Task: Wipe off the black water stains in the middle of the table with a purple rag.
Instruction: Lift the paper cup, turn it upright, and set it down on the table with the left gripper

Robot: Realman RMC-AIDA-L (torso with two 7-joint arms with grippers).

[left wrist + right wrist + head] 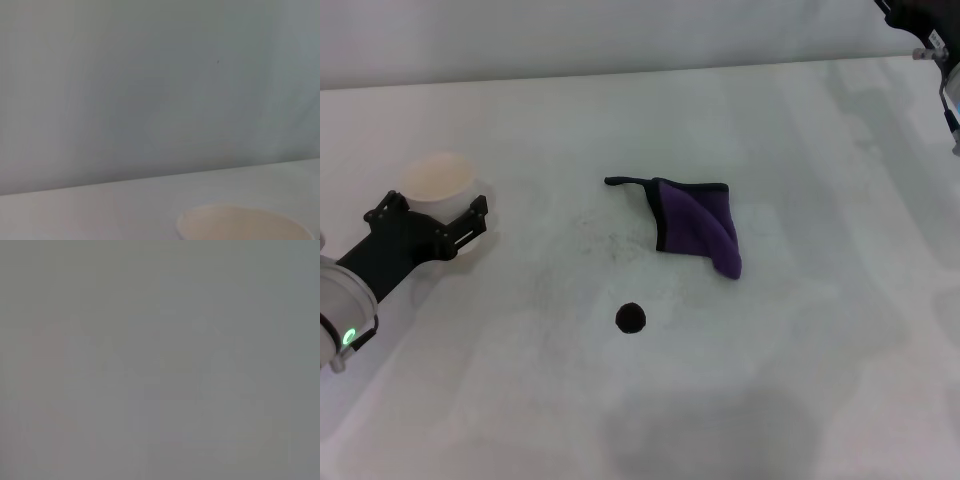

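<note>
The purple rag [698, 226] lies folded on the white table [800, 380], its black loop tail pointing toward my left side. The black water stain [631, 318] is a small round blot on the table, nearer to me than the rag and apart from it. My left gripper [432, 218] hovers at the table's left, right against a pale paper cup [440, 178]. My right gripper [942, 55] is at the far right corner, mostly out of frame and far from the rag. The right wrist view shows only a grey blur.
The paper cup's rim also shows in the left wrist view [245, 222], with a plain wall behind it. Faint grey speckled smudges [600, 235] lie on the table left of the rag. The table's far edge meets the wall.
</note>
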